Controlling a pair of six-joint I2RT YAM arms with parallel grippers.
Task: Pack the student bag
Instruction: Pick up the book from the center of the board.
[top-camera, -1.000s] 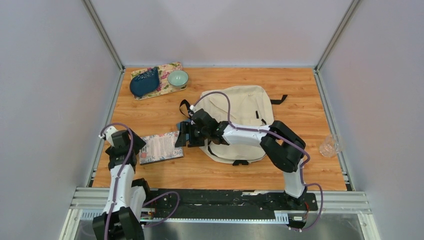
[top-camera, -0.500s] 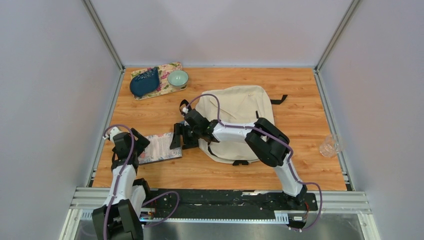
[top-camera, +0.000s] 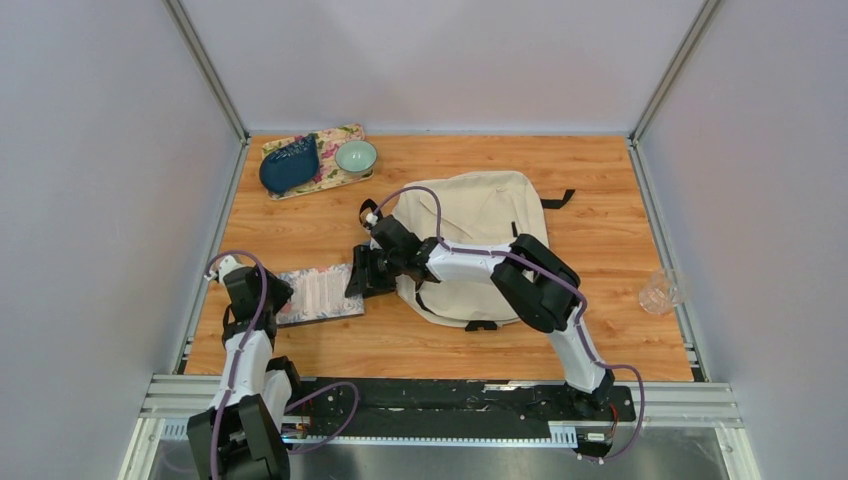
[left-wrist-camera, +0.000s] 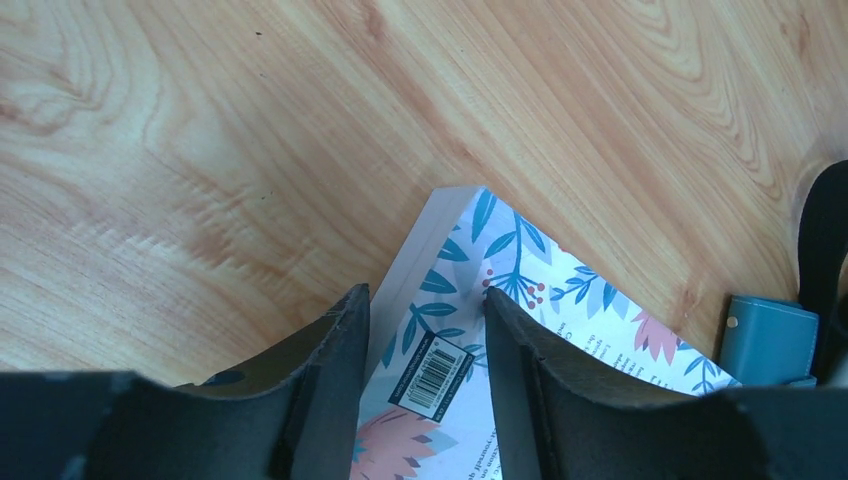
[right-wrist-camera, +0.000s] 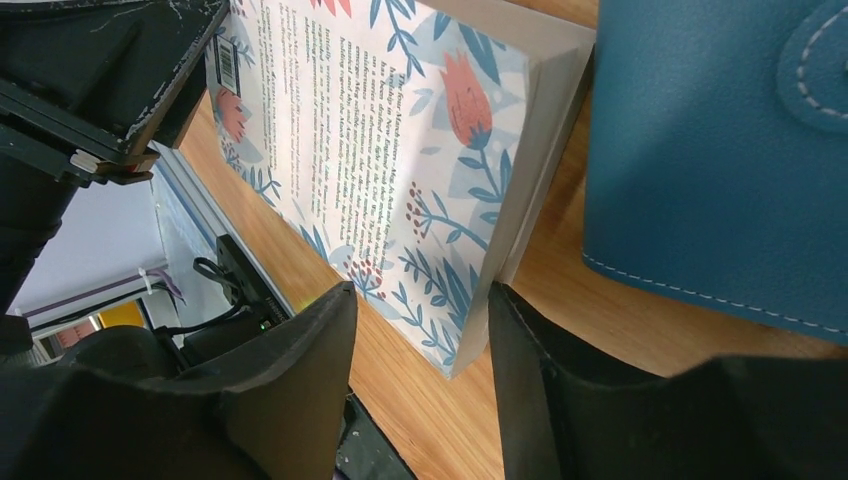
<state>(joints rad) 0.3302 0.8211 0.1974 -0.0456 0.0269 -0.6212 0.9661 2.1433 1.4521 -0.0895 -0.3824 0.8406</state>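
- Left tool: jaws apart, straddling the left edge of the floral book close to its far corner. One finger is just off the page edge and the other is over the cover, so no clamp shows.
- Right tool: also parted, and the book's right near corner sits in the gap. Bare wood shows between one finger and the book.
- Just right of the book lies a blue wallet, flat on the bench.
- The student bag lies flat mid-bench, right of the book, with the right arm stretched across its near-left part.
- Far left: a dark blue pouch and a pale bowl on a floral mat.
- Right edge: a clear cup.
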